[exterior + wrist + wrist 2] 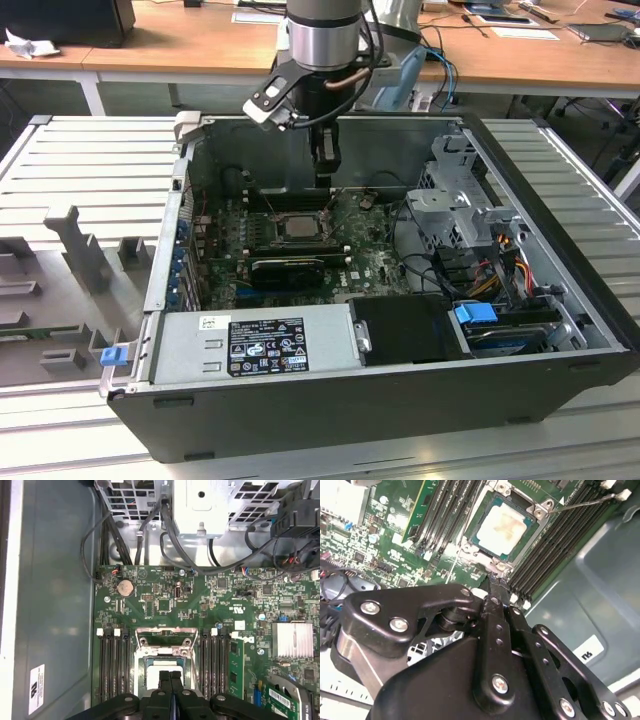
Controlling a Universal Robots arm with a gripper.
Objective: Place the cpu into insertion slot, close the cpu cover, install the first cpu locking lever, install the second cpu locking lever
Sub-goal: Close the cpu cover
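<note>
Pincer (492,585) fully closed, holding nothing, tips in the air above insertion slot (470,545), touching nothing; cpu (502,524) seated in slot; first wrist view: fingers (165,680) hide part of cpu; cpu cover (165,639) position unclear.

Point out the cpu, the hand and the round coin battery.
cpu (502,525), second wrist view, middle of its pale top.
hand (170,675), first wrist view, between its fingertips.
coin battery (124,586), first wrist view, centre of its face.

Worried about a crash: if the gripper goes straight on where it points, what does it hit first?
Probably the pale square cpu seated in the silver metal-rimmed insertion slot, just beneath the black gripper. Depth is unclear; the slot's rim might come first.
</note>
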